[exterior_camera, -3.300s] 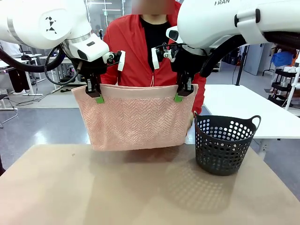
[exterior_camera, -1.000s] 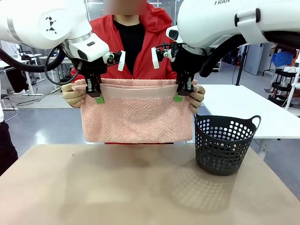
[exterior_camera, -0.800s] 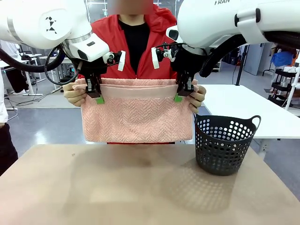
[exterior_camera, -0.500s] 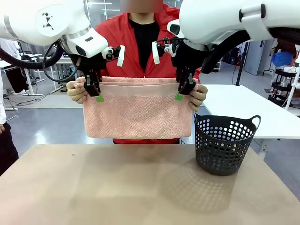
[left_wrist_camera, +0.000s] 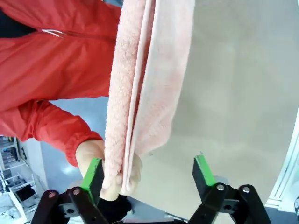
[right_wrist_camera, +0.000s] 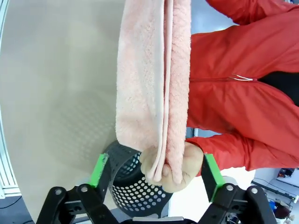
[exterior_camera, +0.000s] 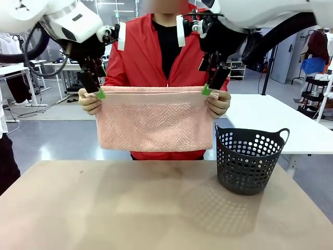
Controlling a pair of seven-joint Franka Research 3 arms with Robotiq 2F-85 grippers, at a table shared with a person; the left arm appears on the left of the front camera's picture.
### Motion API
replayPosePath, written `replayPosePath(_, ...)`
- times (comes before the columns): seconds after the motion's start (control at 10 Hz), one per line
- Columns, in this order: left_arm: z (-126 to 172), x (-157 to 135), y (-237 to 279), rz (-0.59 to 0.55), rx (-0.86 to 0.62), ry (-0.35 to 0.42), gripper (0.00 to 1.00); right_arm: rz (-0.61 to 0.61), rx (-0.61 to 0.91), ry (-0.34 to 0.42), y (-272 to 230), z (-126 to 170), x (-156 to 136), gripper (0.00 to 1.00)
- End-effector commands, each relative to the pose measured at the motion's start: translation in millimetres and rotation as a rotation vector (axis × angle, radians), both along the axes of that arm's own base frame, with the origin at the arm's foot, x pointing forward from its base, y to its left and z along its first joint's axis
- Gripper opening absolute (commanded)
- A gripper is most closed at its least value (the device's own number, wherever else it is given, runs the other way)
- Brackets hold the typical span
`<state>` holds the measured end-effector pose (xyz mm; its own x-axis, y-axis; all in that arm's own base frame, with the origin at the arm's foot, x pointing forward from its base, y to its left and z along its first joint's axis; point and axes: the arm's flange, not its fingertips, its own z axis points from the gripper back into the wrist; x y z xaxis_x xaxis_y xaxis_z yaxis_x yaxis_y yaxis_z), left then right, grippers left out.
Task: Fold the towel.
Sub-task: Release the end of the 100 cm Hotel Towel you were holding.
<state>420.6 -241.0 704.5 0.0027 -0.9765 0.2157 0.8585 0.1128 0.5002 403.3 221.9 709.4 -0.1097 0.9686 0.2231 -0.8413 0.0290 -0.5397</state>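
The salmon-pink towel (exterior_camera: 155,119) hangs folded in half above the table, held at both top corners by a person's hands (exterior_camera: 89,101). My left gripper (exterior_camera: 93,89) stands open just above the towel's left corner, not gripping it. Just above the right corner my right gripper (exterior_camera: 211,85) is open too. In the left wrist view the towel (left_wrist_camera: 145,70) hangs beyond the open left gripper (left_wrist_camera: 147,171), with the person's hand (left_wrist_camera: 110,170) near one green pad. The right wrist view shows the towel (right_wrist_camera: 154,70) and a hand (right_wrist_camera: 174,169) between the spread fingers of the right gripper (right_wrist_camera: 154,170).
A black perforated basket (exterior_camera: 248,159) stands on the tan table (exterior_camera: 156,208) at the right, below the towel's right corner, and its rim shows as the basket (right_wrist_camera: 131,186) under the hand. A white table (exterior_camera: 270,120) stands behind it. The person in a red jacket stands at the far edge.
Both grippers have opened, let go of the towel's top corners and lifted up and away. The person's hands now hold the folded towel alone.
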Motion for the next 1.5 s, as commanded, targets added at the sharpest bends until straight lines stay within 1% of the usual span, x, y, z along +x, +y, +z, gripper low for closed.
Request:
replayPosePath(0.0,-1,-16,22,0.028,-0.079,0.008,1.0,0.007,0.057,0.005,-21,0,-14,1.0)
replayPosePath(0.1,9,-20,36,0.084,-0.146,0.041,1.0,-0.075,0.11,0.02,-36,8,-15,1.0)
replayPosePath(0.2,22,-29,58,0.16,-0.216,0.058,1.0,-0.236,0.192,0.015,-62,19,-17,1.0)
replayPosePath(0.3,33,-45,88,0.289,-0.22,0.113,1.0,-0.386,0.276,0.053,-95,30,-27,1.0)
replayPosePath(0.4,38,-57,116,0.428,-0.249,0.134,1.0,-0.507,0.328,0.064,-121,35,-36,1.0)
replayPosePath(0.5,39,-64,133,0.503,-0.307,0.126,1.0,-0.599,0.378,0.071,-142,36,-43,1.0)
replayPosePath(0.6,38,-69,150,0.593,-0.349,0.122,1.0,-0.65,0.418,0.08,-156,35,-46,1.0)
replayPosePath(0.7,36,-72,165,0.646,-0.39,0.12,1.0,-0.713,0.446,0.092,-168,34,-48,1.0)
replayPosePath(0.8,35,-75,176,0.704,-0.406,0.096,1.0,-0.758,0.474,0.115,-177,33,-48,1.0)
replayPosePath(0.9,35,-74,179,0.703,-0.431,0.086,1.0,-0.769,0.484,0.134,-179,31,-46,1.0)
replayPosePath(1.0,35,-72,176,0.683,-0.454,0.06,1.0,-0.77,0.474,0.151,-175,30,-42,1.0)
replayPosePath(1.1,45,-73,186,0.684,-0.414,0.131,1.0,-0.736,0.46,0.133,-186,38,-47,1.0)
replayPosePath(1.4,45,-73,186,0.684,-0.414,0.131,1.0,-0.736,0.46,0.133,-186,38,-47,1.0)
